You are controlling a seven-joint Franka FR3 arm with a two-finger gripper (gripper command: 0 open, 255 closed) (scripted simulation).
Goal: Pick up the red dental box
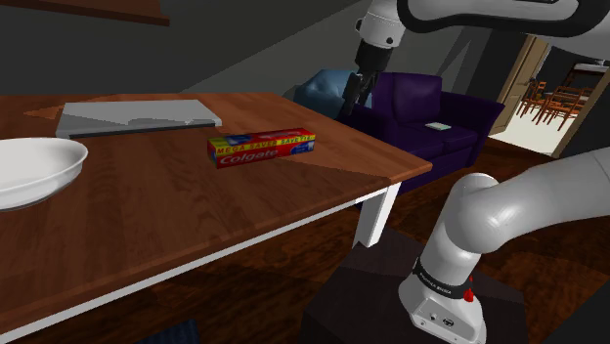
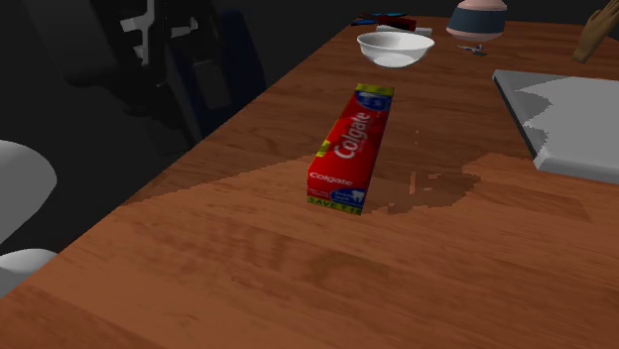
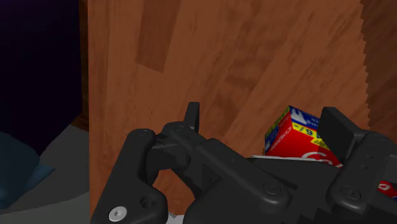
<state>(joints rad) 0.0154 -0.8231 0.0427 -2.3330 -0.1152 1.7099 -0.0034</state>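
Note:
A red Colgate toothpaste box (image 1: 262,149) with a yellow and blue top strip lies flat on the brown wooden table (image 1: 147,215), near its right edge in the shoulder view. In the second exterior view the box (image 2: 350,149) lies lengthwise mid-table. My black gripper (image 1: 352,101) hangs in the air above the table's far right corner, up and to the right of the box and apart from it. In the wrist view the fingers stand apart and the gripper (image 3: 264,118) is open, with one end of the box (image 3: 296,130) showing on the table beyond them, near one finger.
A white bowl (image 1: 29,166) sits at the shoulder view's left, and a flat grey slab (image 1: 137,115) lies at the table's back. A purple sofa (image 1: 430,122) and a blue cushion (image 1: 321,88) stand beyond the table edge. In the second exterior view a round vase (image 2: 476,20) sits at the far end.

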